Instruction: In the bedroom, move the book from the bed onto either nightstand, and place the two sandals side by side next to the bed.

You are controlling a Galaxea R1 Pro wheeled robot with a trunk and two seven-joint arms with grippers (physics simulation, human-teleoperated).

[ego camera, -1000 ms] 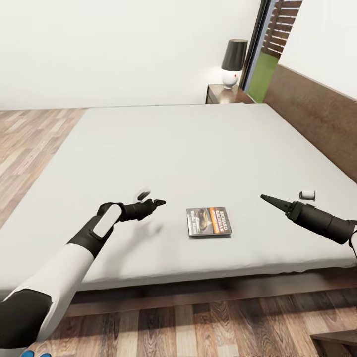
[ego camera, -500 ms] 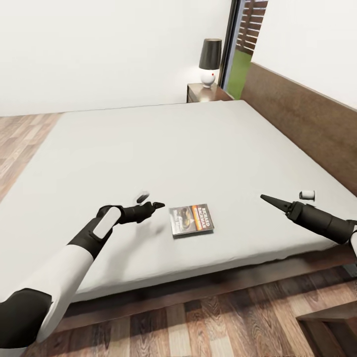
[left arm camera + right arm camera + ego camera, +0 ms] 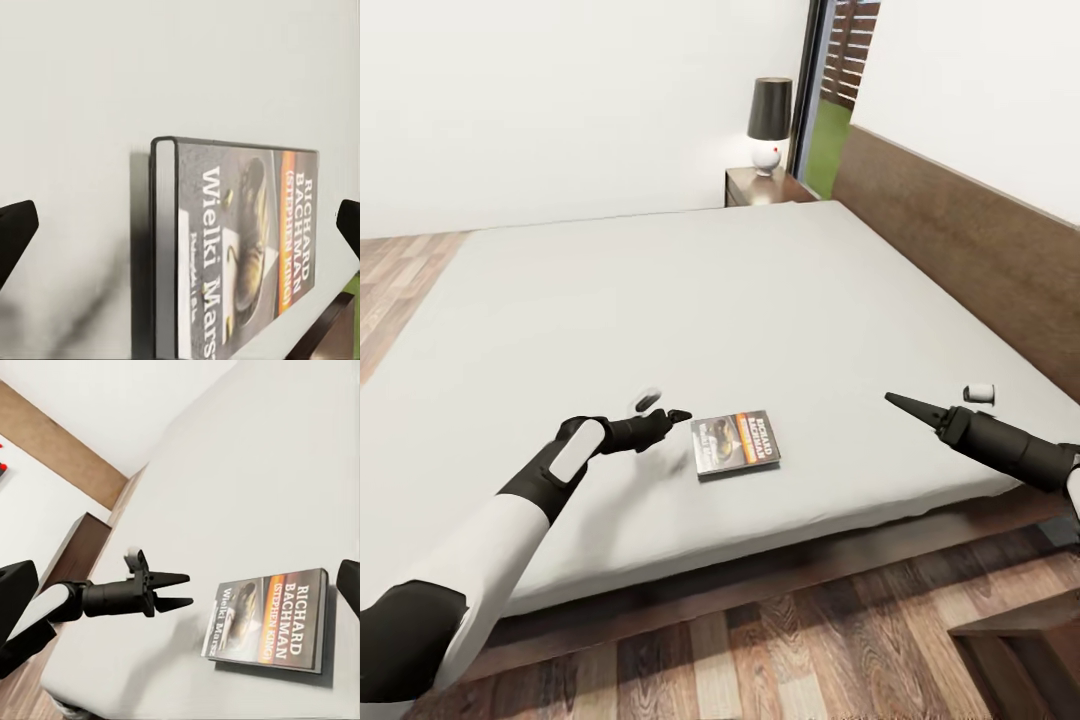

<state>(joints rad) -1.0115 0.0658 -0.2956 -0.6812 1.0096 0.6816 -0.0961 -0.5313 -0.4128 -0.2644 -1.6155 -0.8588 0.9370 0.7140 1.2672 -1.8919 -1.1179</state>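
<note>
Head view, nearest first: light brown wood-plank floor runs along the foot of the large low platform bed with its dark brown wood frame and plain pale grey-white mattress. Over the near edge of the mattress the left gripper hangs just beside the small thin paperback book, dark-covered with an orange-tan picture and white lettering, which lies flat on the mattress, not lifted. In the right wrist view that left gripper has its two fingers slightly parted with nothing between them, its tips close to the book's bottom edge; the left wrist view looks straight at the book lying between its own finger silhouettes, so the hand is released and lined up rather than closed on anything. The right gripper hovers over the mattress well apart from the book, pointing toward it; from the head view its tips look drawn together to a point, but the right wrist view shows its fingers wide apart, so it is open. Farther off, beyond the far side of the bed, stands the low dark brown wooden nightstand with a white-based, black-shaded lamp on it. By my judgement nothing is finished: the book awaits grasping and carrying to a nightstand, and the sandal step is untouched.
</note>
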